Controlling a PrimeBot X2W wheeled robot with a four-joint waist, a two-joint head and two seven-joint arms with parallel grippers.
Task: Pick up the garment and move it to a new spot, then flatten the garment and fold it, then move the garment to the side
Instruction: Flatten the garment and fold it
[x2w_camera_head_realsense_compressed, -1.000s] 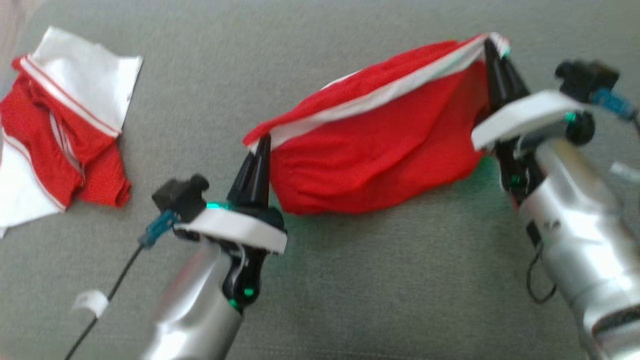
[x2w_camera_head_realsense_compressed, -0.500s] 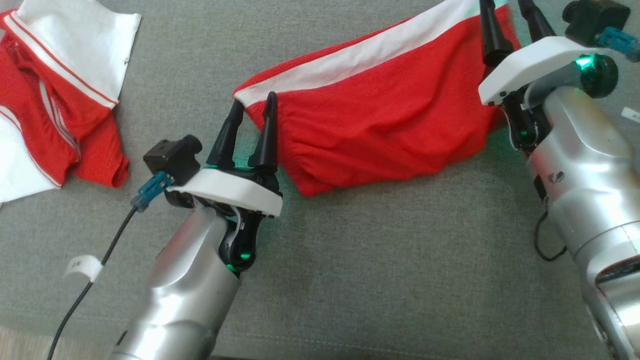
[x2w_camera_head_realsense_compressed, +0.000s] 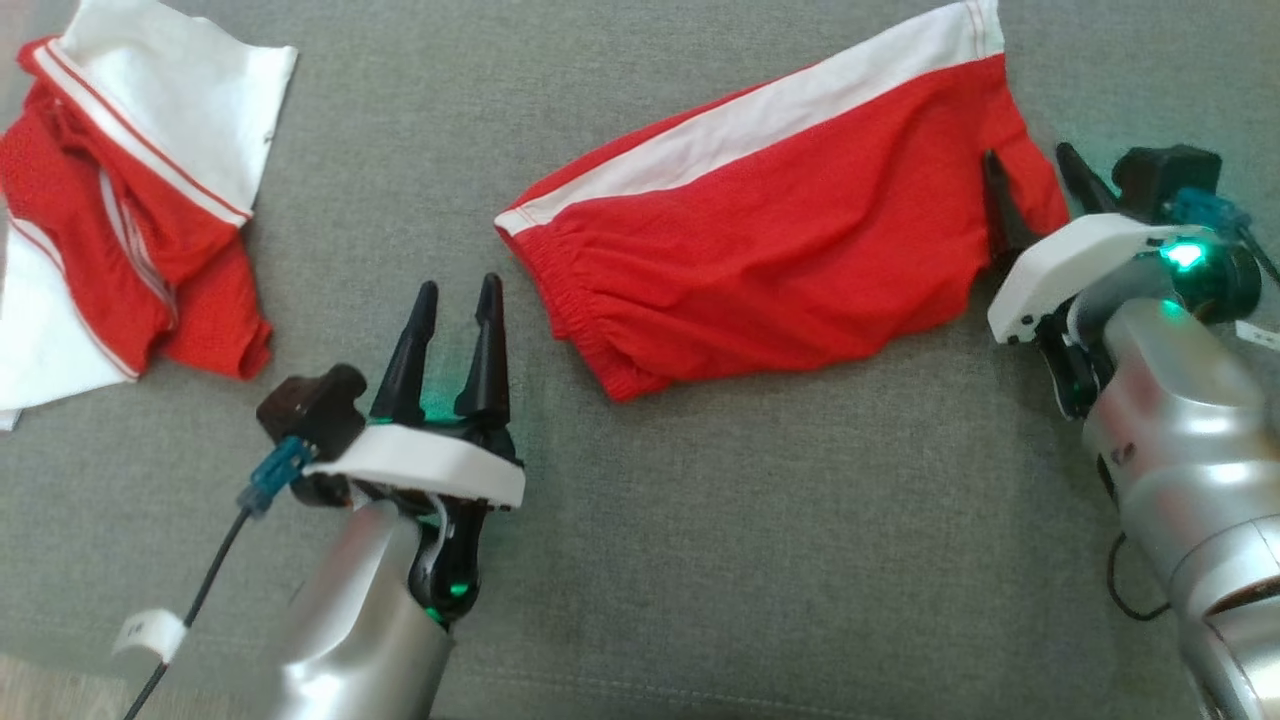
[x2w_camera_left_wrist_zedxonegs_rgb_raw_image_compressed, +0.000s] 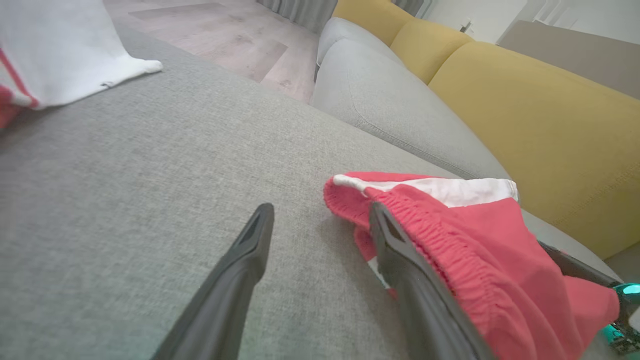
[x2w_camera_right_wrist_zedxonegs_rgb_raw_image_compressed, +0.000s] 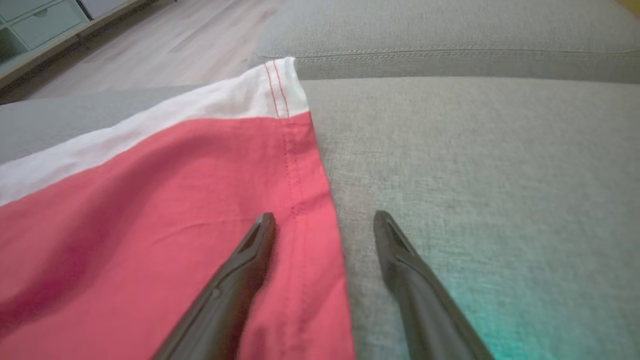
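Inspector: Since the earlier frame both arms have drawn back toward the robot, off the white band. The shorts now lie released and spread on the cushion.

Clerk: Left gripper?

Inspector: Nearest. Fingers moderately parted, nothing between them. It sits just beside the waistband, apart from it in the head view.

Clerk: Right gripper?

Inspector: Parted about as much, and empty. It straddles the hem, one finger over red cloth and the other over cushion. I cannot tell whether that finger rests on the cloth.

Clerk: Step in hand?

Inspector: My judgement is flattening, ahead of the fold. Puckers remain by the waistband. I advise pinching the two near corners together, keeping the lift low and level, and carrying them across to the white band — an uneven pull would skew the edges.

Clerk: Beyond?

Inspector: A second red-and-white pile at far left, well apart — and a yellow backrest behind.
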